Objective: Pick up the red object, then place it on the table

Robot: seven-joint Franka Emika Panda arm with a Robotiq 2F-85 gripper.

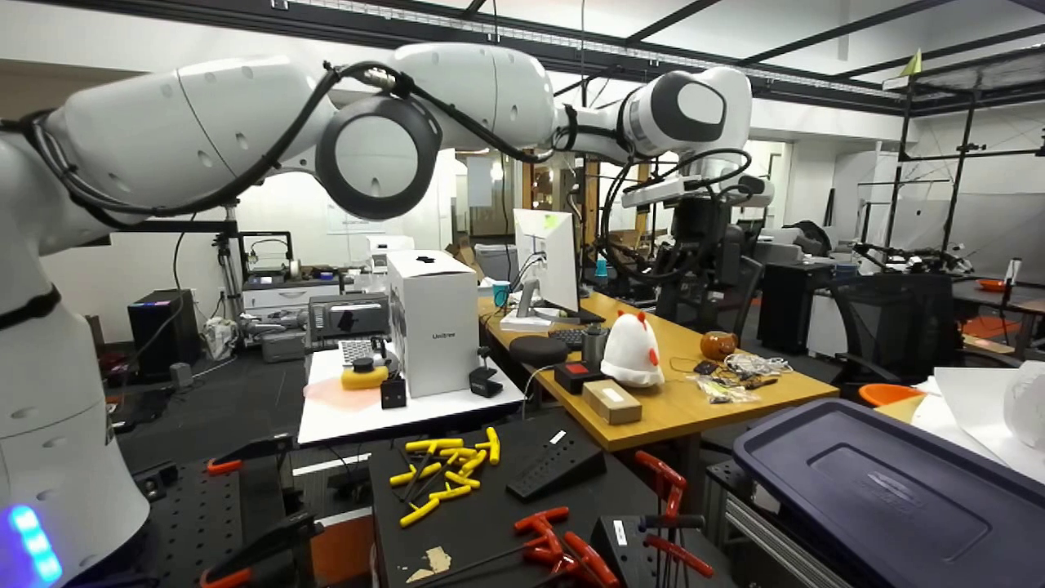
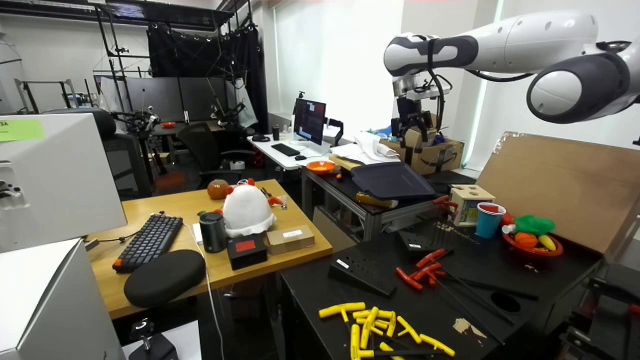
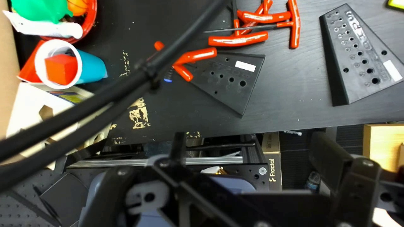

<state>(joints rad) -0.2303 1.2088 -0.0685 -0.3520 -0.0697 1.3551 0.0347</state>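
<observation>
Gripper [image 3: 252, 142]: well above the level of the black top [image 3: 300, 107] — fingers [image 3: 329, 157] spread wide, nothing gripped.
Red block [image 3: 61, 70]: inside the cup [image 3: 91, 67], lower than the fingers and well apart; beyond them, toward the upper left, in the wrist view.
Red handles [image 3: 238, 39]: lower than the fingers; beyond them in the wrist view, some lying on the black top, others standing in the wedge [image 3: 236, 94] — whether block or handles are meant cannot be told.
Table [image 1: 682, 408]: lower than the fingers; in the wrist view its tan wood shows past the finger at picture right.
</observation>
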